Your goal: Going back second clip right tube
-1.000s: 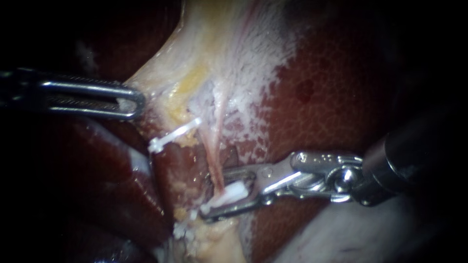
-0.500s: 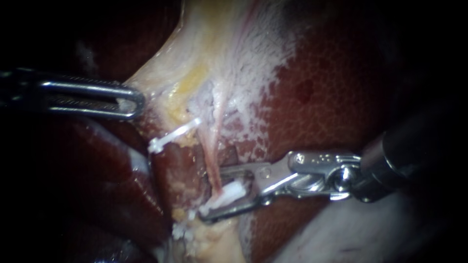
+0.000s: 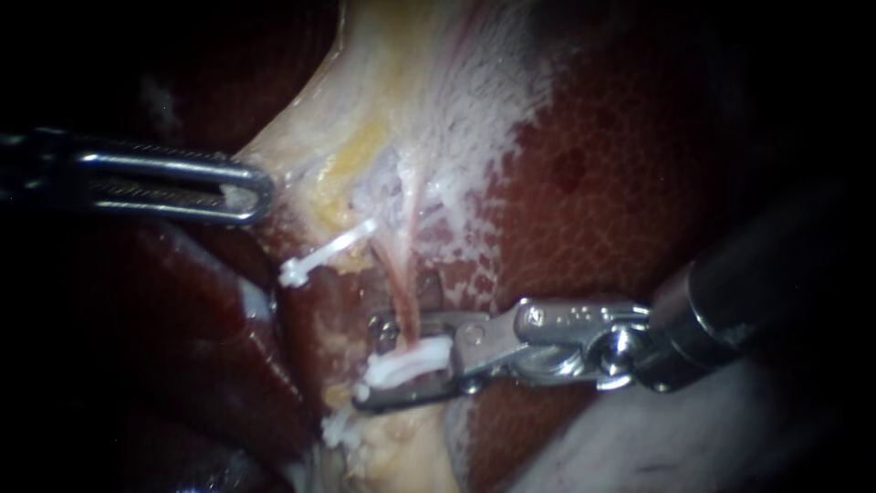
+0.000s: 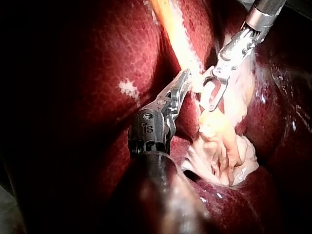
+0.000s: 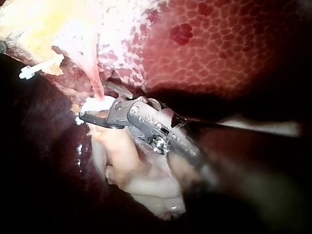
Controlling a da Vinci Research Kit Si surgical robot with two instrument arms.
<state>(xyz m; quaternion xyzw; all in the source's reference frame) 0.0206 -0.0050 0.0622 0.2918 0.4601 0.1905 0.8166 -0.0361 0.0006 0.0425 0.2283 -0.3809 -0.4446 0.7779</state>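
Endoscope view: the right instrument [image 3: 370,362] has its 2 jaws spread, one on either side of the pink tube [image 3: 400,288]. The white clip [image 3: 411,361] lies across that tube in the gap. It sits close to the lower jaw, and a dark gap shows between it and the upper one, so I judge the clip is seated and no longer held. A separate clip [image 3: 324,249] sits higher up, just beside the tube. The left instrument [image 3: 251,192] has its jaws pinched on the edge of the pale tissue [image 3: 301,137] and holds it out to the side.

The main risk is in backing out. The jaws bracket both tube and clip, so a withdrawal that is not straight along the shaft could catch a jaw tip on the clip and lever it loose. It could also drag the thin tube sideways and tear it. Closing the jaws before they are clear would nip the tube beside the clip. The lower jaw rests near the liver [image 3: 593,183], so dipping it could score that surface. If the left instrument pulls harder, the tube tightens against the clip. If it slackens, tissue may fold over the site.
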